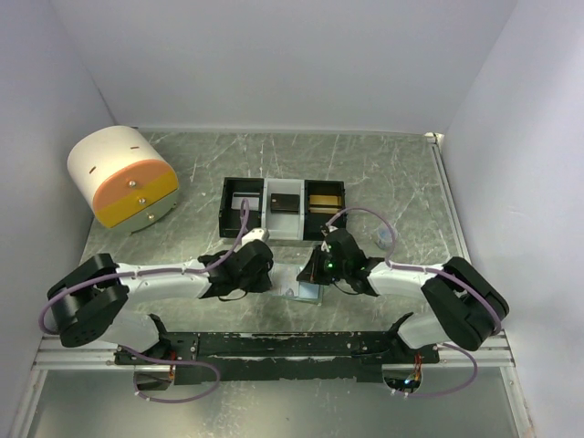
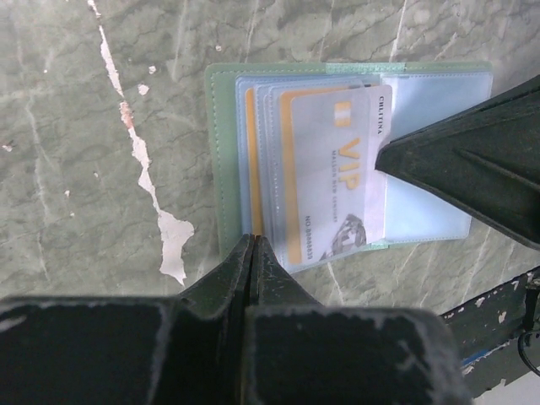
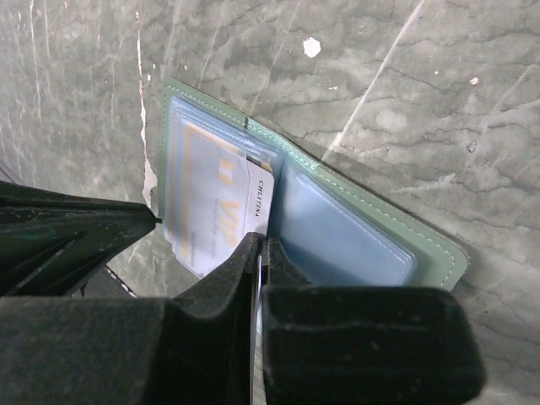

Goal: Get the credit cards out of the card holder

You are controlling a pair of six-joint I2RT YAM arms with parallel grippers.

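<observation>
Left wrist: left end effector pinches card holder edge; right end effector clamps credit card edge.

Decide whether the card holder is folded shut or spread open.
Spread open: the card holder lies flat, both clear-pocketed panels facing up. The right claw pinches a VIP card lying partway across the fold.
</observation>
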